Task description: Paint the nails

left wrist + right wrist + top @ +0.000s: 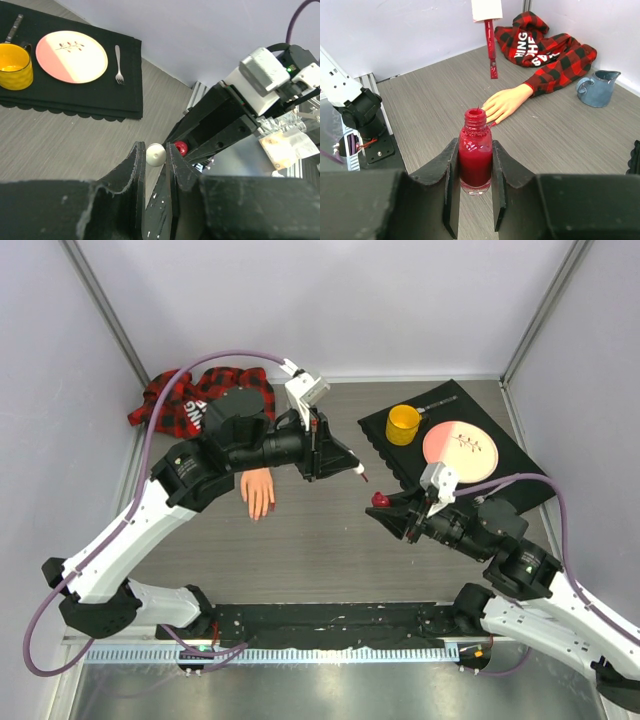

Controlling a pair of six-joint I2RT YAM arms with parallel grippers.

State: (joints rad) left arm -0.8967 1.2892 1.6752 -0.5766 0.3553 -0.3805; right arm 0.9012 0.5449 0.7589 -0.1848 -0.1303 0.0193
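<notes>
1. While the white cap (155, 154) is clenched between the fingers of the left gripper (346, 462), its red-tipped brush (491, 50) is held in the air close to the polish bottle (475, 150), not touching it.
2. The uncapped bottle is grasped upright by the right gripper (388, 512) — near the middle of the table (300, 560).
3. The nails (487, 107) are seen on the mannequin hand (258, 490), which is laid flat left of centre — fingertips toward the near edge, apart from both grippers.
4. The plaid sleeve (185, 400) is bunched in the far left corner.
</notes>
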